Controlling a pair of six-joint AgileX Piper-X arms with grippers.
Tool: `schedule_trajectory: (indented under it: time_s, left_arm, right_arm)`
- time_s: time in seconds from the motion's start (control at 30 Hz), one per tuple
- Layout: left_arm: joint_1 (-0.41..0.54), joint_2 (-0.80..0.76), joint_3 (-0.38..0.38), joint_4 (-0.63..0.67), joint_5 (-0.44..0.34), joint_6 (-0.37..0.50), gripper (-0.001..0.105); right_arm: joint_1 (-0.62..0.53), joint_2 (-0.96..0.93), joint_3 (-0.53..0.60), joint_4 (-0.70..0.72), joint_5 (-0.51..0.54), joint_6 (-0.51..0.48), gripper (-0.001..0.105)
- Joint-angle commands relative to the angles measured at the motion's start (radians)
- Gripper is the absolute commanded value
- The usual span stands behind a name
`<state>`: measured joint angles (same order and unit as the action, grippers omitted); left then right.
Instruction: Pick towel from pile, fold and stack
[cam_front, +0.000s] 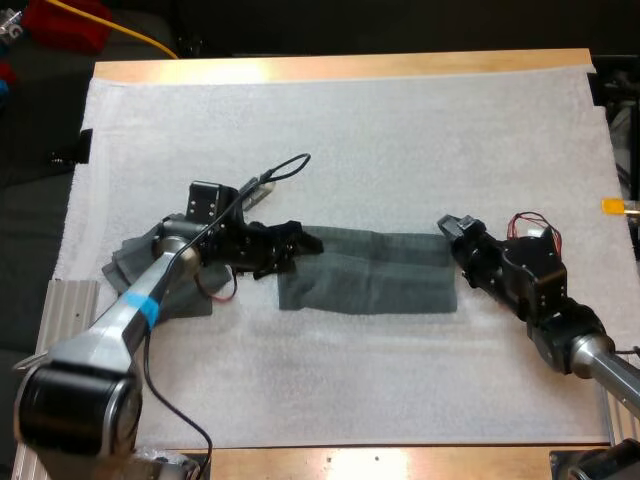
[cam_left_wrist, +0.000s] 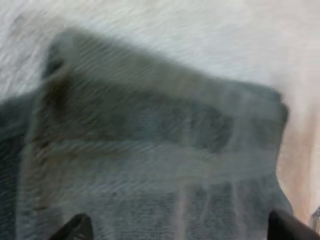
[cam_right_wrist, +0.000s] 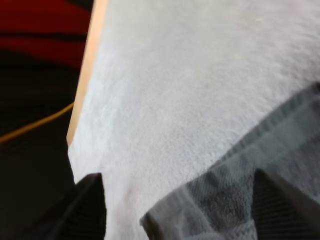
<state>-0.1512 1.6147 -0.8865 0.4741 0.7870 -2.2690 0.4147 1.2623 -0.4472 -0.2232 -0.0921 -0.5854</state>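
Note:
A dark grey-green towel (cam_front: 370, 275) lies flat as a long strip across the middle of the white mat (cam_front: 340, 130). My left gripper (cam_front: 285, 250) is low over the towel's left end. In the left wrist view its fingers (cam_left_wrist: 75, 227) stand wide apart and open, with the towel (cam_left_wrist: 150, 150) spread beneath them. My right gripper (cam_front: 447, 228) is at the towel's far right corner. It too is open (cam_right_wrist: 180, 200), and the towel's hemmed corner (cam_right_wrist: 260, 165) lies between its fingers. A second crumpled towel (cam_front: 128, 262) sits under my left arm.
The mat covers nearly the whole wooden table (cam_front: 340, 68). Its bare wooden edge (cam_right_wrist: 85, 75) shows far from the right gripper, with dark space and a yellow cable (cam_front: 140, 35) beyond the far side.

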Motion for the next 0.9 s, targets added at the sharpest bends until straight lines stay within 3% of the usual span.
schedule_trajectory:
  time_s: [0.0,0.23,0.53,0.87]
  left_arm:
    - [0.0,-0.029,-0.008,-0.017,-0.002,0.024,0.067]
    - [0.0,-0.143,-0.008,-0.003,-0.003,0.103,0.067]
    - [0.0,-0.284,-0.008,0.077,-0.007,0.176,0.067]
    - [0.0,-0.467,-0.008,0.266,-0.106,0.27,0.067]
  right_arm:
    - [-0.005,-0.002,-0.007,-0.007,-0.02,-0.036,0.063]
    - [-0.005,-0.018,-0.007,0.049,-0.069,-0.127,0.063]
    - [-0.005,-0.14,-0.007,0.276,-0.069,-0.284,0.063]
    - [-0.005,-0.271,-0.007,0.496,-0.067,-0.357,0.063]
